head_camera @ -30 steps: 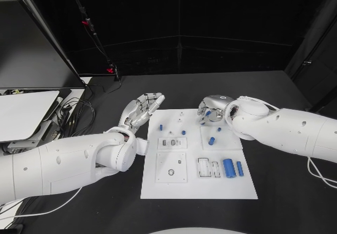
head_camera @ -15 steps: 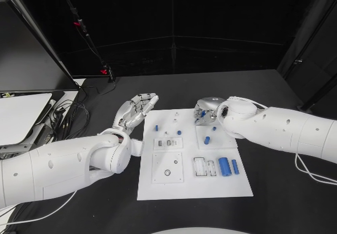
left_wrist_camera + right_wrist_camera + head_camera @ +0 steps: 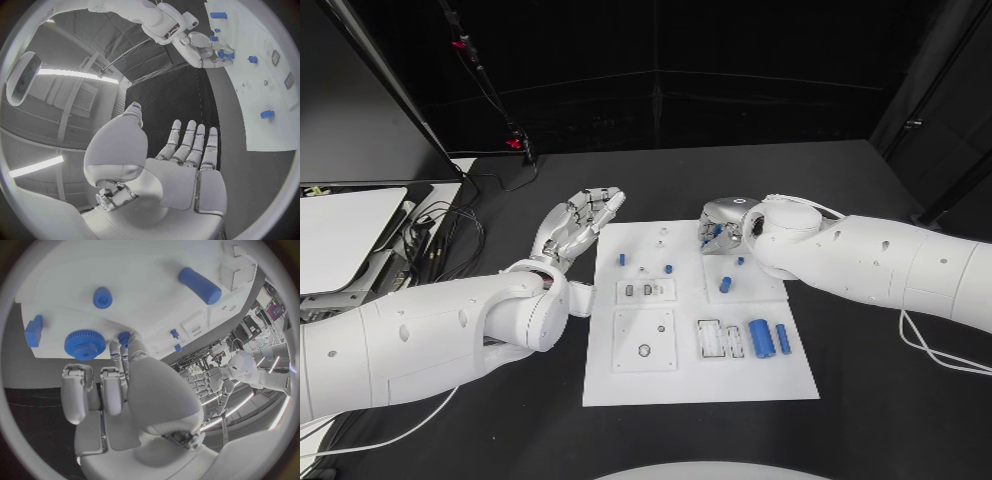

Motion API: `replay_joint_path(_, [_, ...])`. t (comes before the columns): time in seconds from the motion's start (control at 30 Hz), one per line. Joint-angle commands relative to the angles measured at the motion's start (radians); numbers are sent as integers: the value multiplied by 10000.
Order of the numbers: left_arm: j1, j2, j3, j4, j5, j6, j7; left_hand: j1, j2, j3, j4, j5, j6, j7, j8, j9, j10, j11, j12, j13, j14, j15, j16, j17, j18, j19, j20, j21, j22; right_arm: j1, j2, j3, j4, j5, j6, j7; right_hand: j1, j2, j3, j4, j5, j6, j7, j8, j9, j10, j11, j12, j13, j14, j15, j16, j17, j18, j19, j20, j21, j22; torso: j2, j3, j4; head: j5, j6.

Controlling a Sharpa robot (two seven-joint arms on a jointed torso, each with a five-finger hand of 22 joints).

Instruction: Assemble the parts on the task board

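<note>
Under your right hand [image 3: 723, 232], at the far edge of the task board [image 3: 697, 378], sits a blue gear [image 3: 84, 343] — the right wrist view shows your fingertips [image 3: 122, 339] on or just beside a small blue part right next to it. Whether that part is actually pinched I cannot tell; the fingers are curled down over it, likely to seat or pick it. A blue peg [image 3: 102, 297] and a blue cylinder [image 3: 199, 285] stand just past the fingers, untouched. Your left hand [image 3: 578, 224] hovers off the board's far-left corner, released, fingers straight and apart, holding nothing — probably parked clear so it doesn't block the right. Nearer your body, two larger blue cylinders [image 3: 769, 338] lie on the board, well apart from both hands, likely not yet assembled.
</note>
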Motion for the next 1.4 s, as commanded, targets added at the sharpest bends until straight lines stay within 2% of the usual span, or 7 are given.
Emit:
replay_joint_path(0.03, [18,8,9,-4,-80,97,3257,5,-23,21,16,30,84,1458,50,-14,64,-19,33,-11,-6,52,53,7,125,-37,31,39,-12,-22,18,-14,-14,-69,201,-11,105,59,68,63,-22,177,-29,-60,21,213,-23,-73,12,667,59,-6,455,-126,646,52,45,1876,-6,-3,8,5,-18])
replay_joint_path(0.4, [18,15,8,-64,-80,94,3218,12,17,39,14,55,86,1461,49,-15,66,-16,34,-11,-5,55,56,7,124,-39,33,44,-9,-53,-12,-14,66,-321,-594,321,744,272,409,30,-20,1300,-147,260,161,1310,-246,-225,1,698,-102,17,618,-140,683,-67,70,1946,-17,-2,8,79,-23])
replay_joint_path(0.63, [17,21,8,-92,-80,109,3181,23,92,68,10,65,89,1470,46,-16,72,-4,36,-10,-3,66,62,8,121,-44,42,53,-5,-59,-56,-12,121,-403,-2062,746,1102,202,572,-3,-17,1655,-105,236,153,1792,-244,-541,-14,732,-108,44,804,-162,732,-110,103,2034,-17,-3,-1,186,18])
replay_joint_path(0.8, [16,23,7,-110,-80,122,3149,24,97,70,9,65,89,1471,46,-16,73,-2,36,-10,-2,68,63,8,121,-52,43,49,-11,-59,-81,-8,182,-386,-3425,1286,1214,128,646,55,-17,1737,-70,120,113,1939,-198,-842,-14,745,-72,55,879,-170,749,-88,114,2065,-18,-9,-11,440,12])
replay_joint_path(0.9, [16,27,7,-127,-80,127,3137,24,97,70,9,65,89,1471,46,-16,73,-2,36,-10,-2,68,63,8,121,-52,43,49,-11,-57,-99,-2,243,-357,-3921,1551,1230,105,657,72,-18,1749,-65,92,104,1958,-189,-908,-14,748,-63,58,899,-171,751,-81,115,2069,-19,-11,5,566,42])
replay_joint_path(1.07, [16,54,6,-166,-80,126,3126,27,109,74,8,69,89,1474,44,-17,75,3,37,-10,-1,73,65,8,119,-55,46,49,-11,-52,9,8,182,-283,-4114,1819,1279,64,697,104,-15,1780,-49,25,84,2000,-171,-1062,-12,757,-46,67,951,-179,768,-66,127,2101,-10,-13,18,762,85])
replay_joint_path(1.4, [15,116,5,-244,-80,147,3104,27,110,74,8,70,88,1475,44,-17,76,4,37,-10,-1,74,65,8,119,-54,46,50,-10,-48,482,20,-246,-129,-3497,2140,1324,10,741,149,-15,1791,-62,-67,58,2046,-169,-1232,-12,756,-34,68,952,-183,780,-50,135,2123,21,-15,32,857,24])
